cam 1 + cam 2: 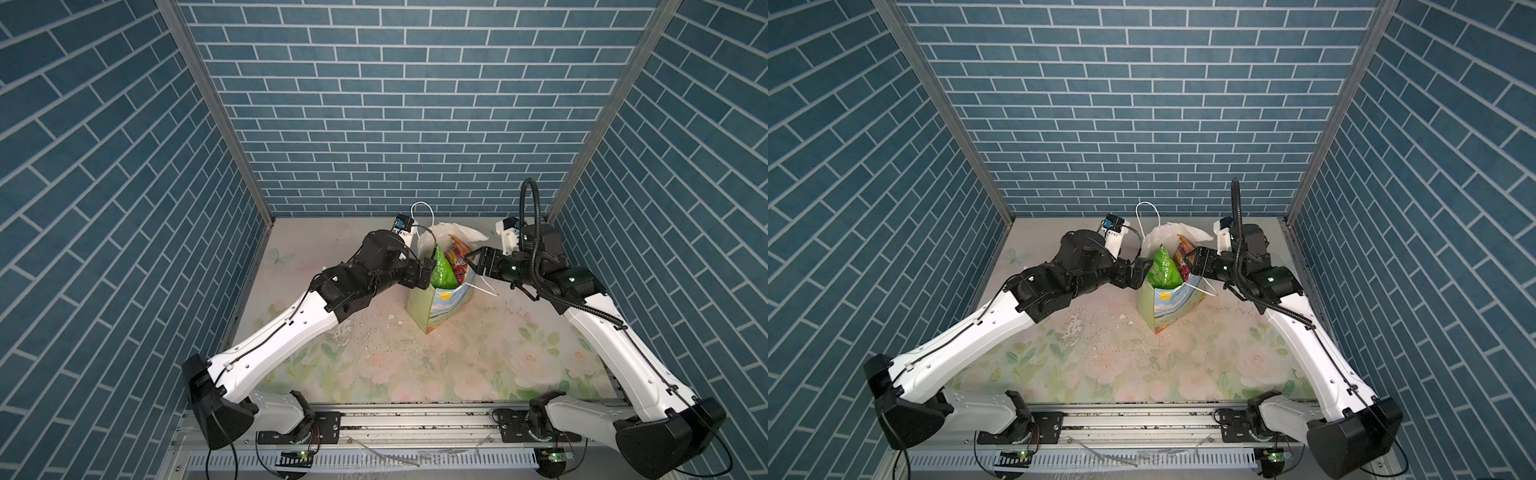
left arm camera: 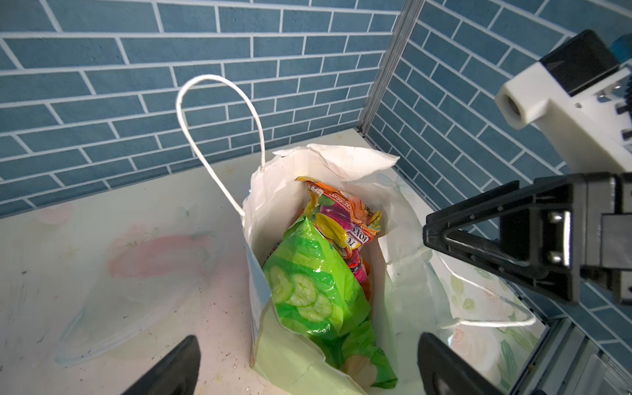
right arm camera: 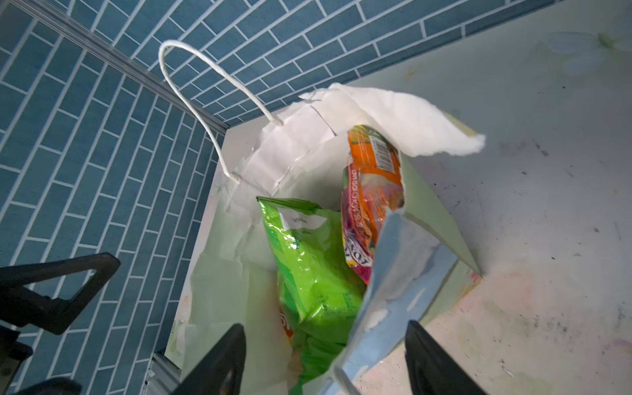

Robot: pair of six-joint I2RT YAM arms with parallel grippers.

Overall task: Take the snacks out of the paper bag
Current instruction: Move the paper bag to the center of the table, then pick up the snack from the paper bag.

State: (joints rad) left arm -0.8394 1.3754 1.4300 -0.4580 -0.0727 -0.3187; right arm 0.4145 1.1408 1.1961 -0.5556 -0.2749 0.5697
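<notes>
Two arms rise from the metal rail (image 1: pixel 415 419) at 6 o'clock and lean in over the floral table (image 1: pixel 415 374). A few white paper scraps (image 1: pixel 392 318) lie on it just short of the bag, at the bag's 8 o'clock. The paper bag (image 1: pixel 422 305) stands upright past the table's middle, toward 12 o'clock, with one corner pointing to 6. The left gripper (image 1: pixel 426 272) hangs at the bag's 9 o'clock rim with its jaws spread as wide as they go, holding nothing. The right gripper (image 1: pixel 473 262) faces it from 3 o'clock, also parted and empty. In the right wrist view the bag's torn front panel (image 3: pixel 403 266) rises between its fingers, not pinched, and screens part of the contents. The snacks sit inside the bag. A green chip bag (image 2: pixel 307 290) stands tallest on the 9 o'clock side and partly covers an orange FOX'S pack (image 2: pixel 342 212) behind it. One cord handle (image 2: pixel 489 322) droops outside toward 4 o'clock. The other handle (image 2: pixel 212 76) stands upright at the far rim. Beside it a torn white flap (image 3: pixel 410 126) folds over the mouth above the orange pack. Blue brick walls (image 1: pixel 395 104) close the scene at 12 o'clock.
</notes>
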